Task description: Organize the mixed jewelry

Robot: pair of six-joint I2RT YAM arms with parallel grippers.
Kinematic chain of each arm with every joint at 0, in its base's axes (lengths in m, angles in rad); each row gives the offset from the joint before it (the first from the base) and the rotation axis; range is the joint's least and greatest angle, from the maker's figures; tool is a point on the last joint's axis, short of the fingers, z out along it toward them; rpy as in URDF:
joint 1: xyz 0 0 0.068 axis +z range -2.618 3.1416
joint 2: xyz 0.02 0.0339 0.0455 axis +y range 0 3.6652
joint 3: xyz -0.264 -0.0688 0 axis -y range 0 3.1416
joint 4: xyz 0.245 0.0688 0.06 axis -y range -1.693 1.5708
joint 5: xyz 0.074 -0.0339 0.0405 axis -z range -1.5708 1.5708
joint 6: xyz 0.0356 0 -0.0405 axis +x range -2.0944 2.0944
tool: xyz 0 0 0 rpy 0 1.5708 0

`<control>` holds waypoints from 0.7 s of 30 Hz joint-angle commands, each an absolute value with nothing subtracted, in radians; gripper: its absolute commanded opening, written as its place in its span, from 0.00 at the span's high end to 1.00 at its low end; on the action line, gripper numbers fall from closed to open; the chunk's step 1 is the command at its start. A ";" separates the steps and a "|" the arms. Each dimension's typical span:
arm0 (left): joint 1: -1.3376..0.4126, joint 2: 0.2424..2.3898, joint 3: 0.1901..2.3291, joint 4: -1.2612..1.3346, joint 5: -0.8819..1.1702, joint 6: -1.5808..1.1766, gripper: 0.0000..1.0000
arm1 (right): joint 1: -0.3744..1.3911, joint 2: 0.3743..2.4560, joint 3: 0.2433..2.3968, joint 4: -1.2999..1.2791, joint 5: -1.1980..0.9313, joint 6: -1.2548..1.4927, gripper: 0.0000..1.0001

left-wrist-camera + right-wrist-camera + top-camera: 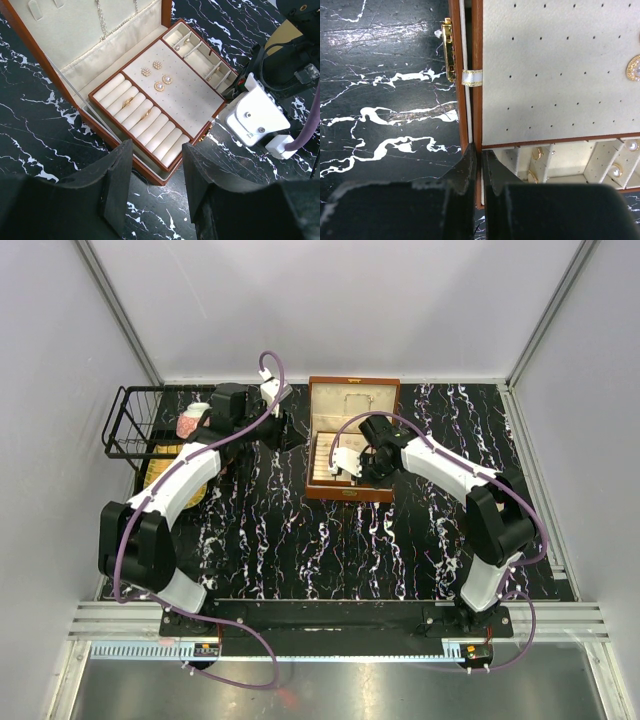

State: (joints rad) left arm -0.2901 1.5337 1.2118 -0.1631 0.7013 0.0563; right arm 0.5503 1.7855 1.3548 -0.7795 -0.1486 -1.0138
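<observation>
Right tool (481,159): fingers nearly together, clamped on brown tray wall (477,75) of jewelry box (352,495). Small gold pieces (536,153) sat just beside tips, in divided compartments (600,160). Stud earrings (159,79) lay face-up on perforated pad (190,100) beyond.

Left tool (157,155): jaws apart, beside box's left side. Gold rings (128,102) sat ahead, tucked between rolls (160,135). Chain (101,20) hung on lid (65,35), long axis running lid top to hinge.
</observation>
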 commanded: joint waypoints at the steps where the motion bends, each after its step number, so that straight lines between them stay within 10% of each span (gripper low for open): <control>1: -0.293 1.539 1.241 -0.109 0.713 0.069 0.53 | 0.545 1.792 1.401 -0.722 -0.169 -1.052 1.00; 21: -0.293 1.552 1.246 -0.110 0.713 0.067 0.53 | 0.545 1.807 1.451 -0.747 -0.225 -1.104 1.00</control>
State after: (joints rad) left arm -0.2901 1.5585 1.2118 -0.1623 0.7025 0.0559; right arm 0.5488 1.8034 1.3830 -0.8066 -0.1783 -1.0634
